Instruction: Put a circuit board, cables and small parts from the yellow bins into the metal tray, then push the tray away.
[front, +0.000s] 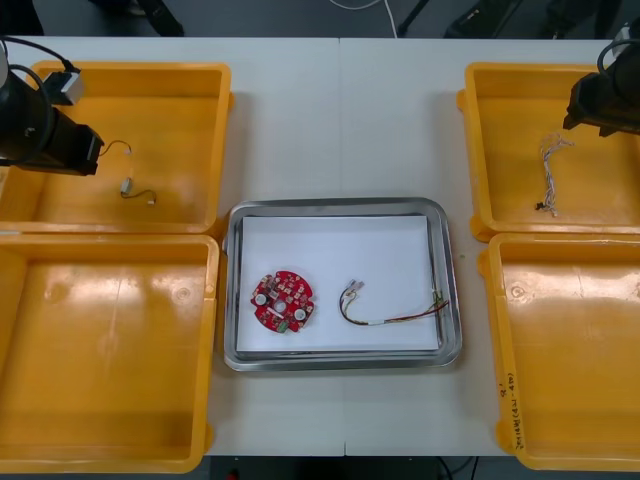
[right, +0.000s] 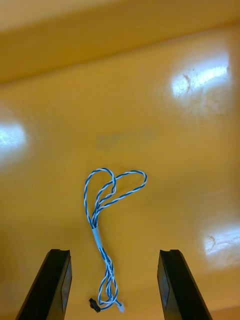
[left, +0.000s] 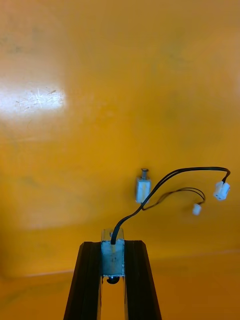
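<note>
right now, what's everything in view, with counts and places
yellow bins: four, yellow, two each side
metal tray: one, white inside, between bins
circuit board: one, red, in tray
red and yellow cable: one, in tray
blue and white cable: one, far right bin
loose small metal part: one, silvery, far left bin floor
held small metal part: one, silvery, black cable attached
left gripper: one, black, shut on it, over far left bin
right gripper: one, black, open, over blue and white cable
</note>
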